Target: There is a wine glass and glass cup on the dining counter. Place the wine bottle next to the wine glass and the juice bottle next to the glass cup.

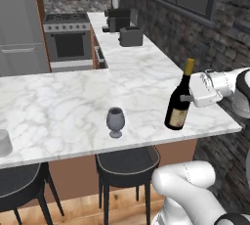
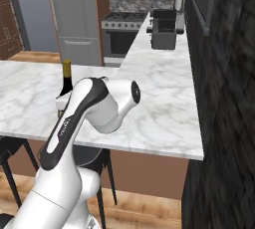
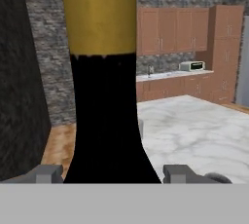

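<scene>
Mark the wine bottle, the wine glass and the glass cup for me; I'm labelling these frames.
wine bottle (image 1: 177,115): left base view, on its tan label.
wine glass (image 1: 115,117): left base view, on its bowl.
glass cup (image 1: 4,143): left base view, on its side wall.

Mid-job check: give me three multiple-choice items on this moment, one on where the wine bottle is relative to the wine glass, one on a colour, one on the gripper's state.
1. Seen in the left base view, where is the wine bottle relative to the wine glass?
A. To its right, apart from it
B. To its left, touching it
C. Lying on the stove

2. What colour is the foil on the bottle's top?
A. Red
B. Gold
C. Silver

3. What is the gripper doing?
A. Open above the glass cup
B. Closed on the wine glass
C. Closed around the wine bottle

Answers: 1 A, the bottle is over the dining counter with bare marble between it and the glass. 2 B, the hand view shows a gold band above dark glass. 3 C, the fingers flank the bottle's shoulder and it tilts in the grasp.
</scene>
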Available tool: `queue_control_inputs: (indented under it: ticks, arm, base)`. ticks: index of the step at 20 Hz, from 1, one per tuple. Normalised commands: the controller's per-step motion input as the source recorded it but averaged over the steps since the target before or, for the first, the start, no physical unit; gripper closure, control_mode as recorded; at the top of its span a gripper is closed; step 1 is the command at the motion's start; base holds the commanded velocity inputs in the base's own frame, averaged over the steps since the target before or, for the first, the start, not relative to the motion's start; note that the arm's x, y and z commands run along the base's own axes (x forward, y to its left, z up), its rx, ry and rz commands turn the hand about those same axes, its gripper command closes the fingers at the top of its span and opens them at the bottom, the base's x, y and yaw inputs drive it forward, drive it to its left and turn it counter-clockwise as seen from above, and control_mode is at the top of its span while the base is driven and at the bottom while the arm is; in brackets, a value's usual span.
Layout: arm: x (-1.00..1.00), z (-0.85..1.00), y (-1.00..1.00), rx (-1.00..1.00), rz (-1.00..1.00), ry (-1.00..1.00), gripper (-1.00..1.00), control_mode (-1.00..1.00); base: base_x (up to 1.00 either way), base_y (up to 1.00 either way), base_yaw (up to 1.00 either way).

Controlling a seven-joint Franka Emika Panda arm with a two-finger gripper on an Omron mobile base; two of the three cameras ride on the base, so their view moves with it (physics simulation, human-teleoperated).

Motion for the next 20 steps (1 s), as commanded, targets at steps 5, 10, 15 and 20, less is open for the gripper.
queue_control_inputs:
  ticks: [5, 10, 15, 20]
  arm:
    - [0.00, 0.00, 0.00, 0.00, 0.00, 0.00, 1.00, 1.00]
    - [0.40, -0.28, -0.09, 0.00, 0.03, 0.00, 1.00, -1.00]
    - [0.95, -0.59, 0.00, 0.00, 0.07, 0.00, 1.00, -1.00]
    - [0.96, -0.64, 0.00, -0.01, 0.09, 0.00, 1.00, -1.00]
  base:
    - [0.00, 0.00, 0.00]
    - [0.00, 0.00, 0.00]
    - [0.00, 0.00, 0.00]
    - [0.00, 0.00, 0.00]
